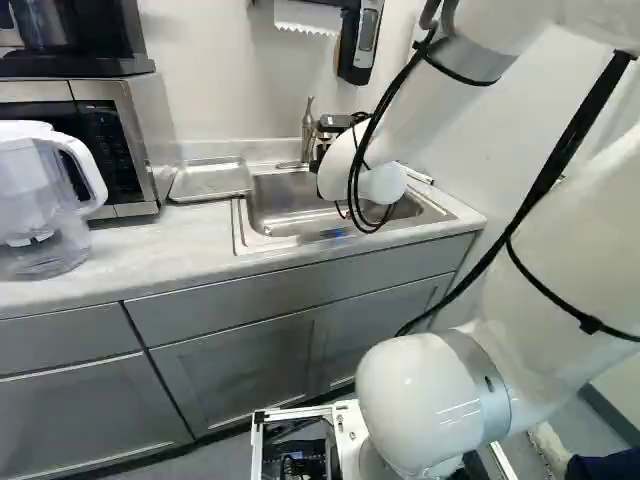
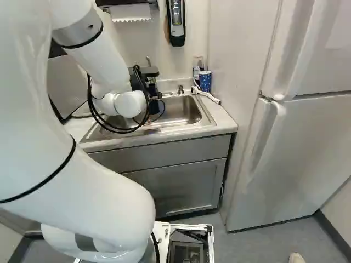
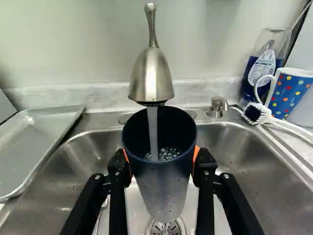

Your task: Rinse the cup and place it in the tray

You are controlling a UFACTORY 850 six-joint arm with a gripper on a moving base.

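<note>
Over the sink [image 2: 184, 112], my gripper [image 2: 155, 107] is partly hidden by the wrist and cables in the right base view. The wrist view shows the gripper [image 3: 160, 164] shut on a dark blue cup [image 3: 164, 183], an orange pad against either side. The cup's open mouth faces up under the faucet [image 3: 152, 81]. A stream of water runs into it, bubbling inside, and drops cling to its outer wall. Beside the sink lies the metal tray [image 3: 34, 142], with nothing on it; the left base view also shows this tray [image 1: 211, 180].
Across the sink from the tray stand a polka-dot mug [image 3: 288, 95], a soap bottle [image 3: 261, 68] and a white brush [image 3: 266, 116]. A soap pump [image 3: 216, 106] sits behind the basin. A clear pitcher [image 1: 45, 200] and microwave [image 1: 110, 145] are at the left; a fridge [image 2: 307, 142] is at the right.
</note>
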